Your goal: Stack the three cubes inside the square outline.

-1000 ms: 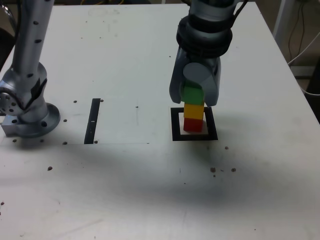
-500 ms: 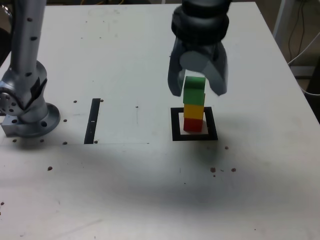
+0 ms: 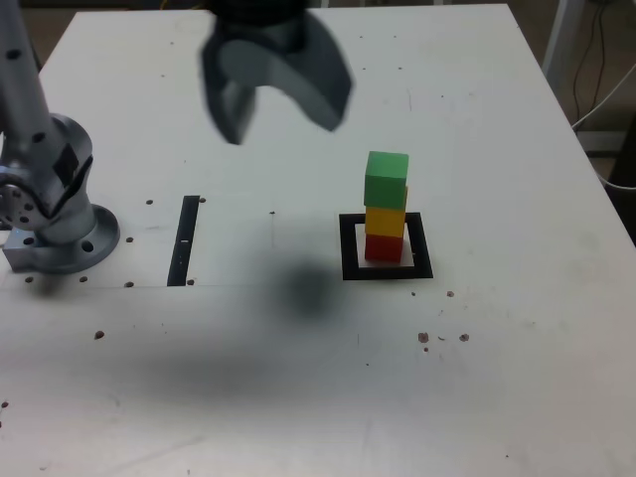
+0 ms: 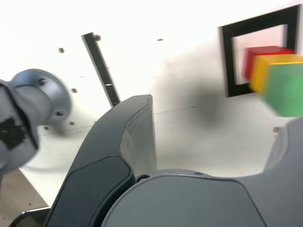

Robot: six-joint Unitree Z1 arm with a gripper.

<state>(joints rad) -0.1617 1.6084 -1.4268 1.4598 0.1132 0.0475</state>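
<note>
Three cubes stand stacked inside the black square outline [image 3: 388, 275]: a red cube [image 3: 384, 246] at the bottom, a yellow cube [image 3: 385, 220] on it, a green cube [image 3: 387, 179] on top. The tower stands free, with nothing touching it. My gripper [image 3: 280, 114] hangs high above the table, up and toward the exterior view's left of the stack, its jaws spread wide and empty. In the wrist view the green cube [image 4: 285, 89], yellow cube [image 4: 266, 71], red cube [image 4: 258, 56] and square outline [image 4: 229, 61] show beside one dark finger [image 4: 128, 142].
The arm's grey base [image 3: 50, 209] stands at the exterior view's left edge. A thin black strip [image 3: 185, 240] lies flat between the base and the outline. Small dark specks dot the white table [image 3: 298, 397]. Cables hang past the table's right side.
The gripper let go of the green cube, opened wide, then rose and swung toward the exterior view's left. The three-cube stack stayed in place in the outline.
</note>
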